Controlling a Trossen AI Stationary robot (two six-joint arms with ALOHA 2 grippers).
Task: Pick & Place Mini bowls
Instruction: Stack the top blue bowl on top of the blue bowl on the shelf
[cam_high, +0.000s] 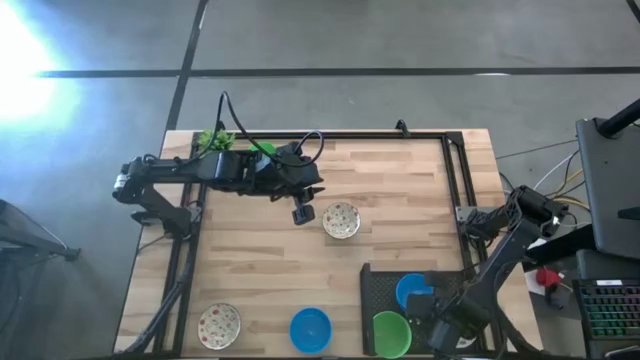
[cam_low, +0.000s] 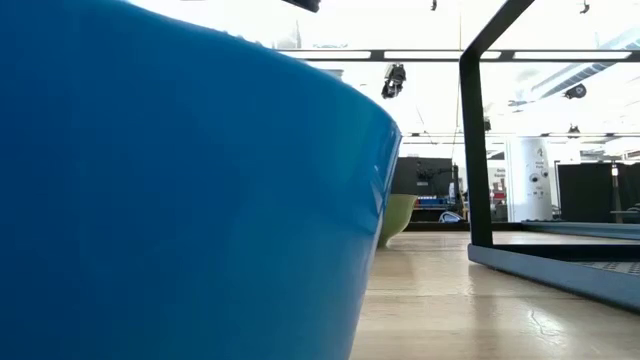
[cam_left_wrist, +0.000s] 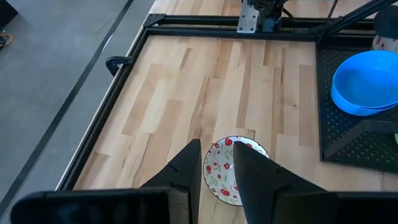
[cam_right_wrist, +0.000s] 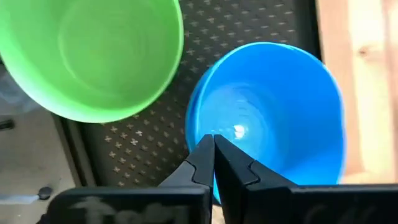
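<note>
In the high view a white speckled bowl (cam_high: 341, 220) sits mid-table. My left gripper (cam_high: 303, 213) is open just left of it. The left wrist view shows the speckled bowl (cam_left_wrist: 225, 171) below the gap of my left gripper (cam_left_wrist: 217, 163). A blue bowl (cam_high: 410, 289) and a green bowl (cam_high: 391, 333) rest on a black tray (cam_high: 378, 283). My right gripper (cam_right_wrist: 213, 142) is shut, its tips over the blue bowl's inside (cam_right_wrist: 273, 118), with the green bowl (cam_right_wrist: 93, 56) beside it. Another blue bowl (cam_high: 310, 328) and another speckled bowl (cam_high: 219, 324) stand near the table's near edge. My right gripper points its shut fingers (cam_right_wrist: 202, 163) down over the blue bowl's inner wall (cam_right_wrist: 249, 143). I cannot tell whether they touch it.
A black metal frame (cam_high: 455, 170) runs around the table top. A small green plant (cam_high: 213, 137) stands at the far left corner. In the low view the near blue bowl (cam_low: 180, 200) fills the left, with a green bowl (cam_low: 400, 215) behind. Bare wood lies at the table's far right.
</note>
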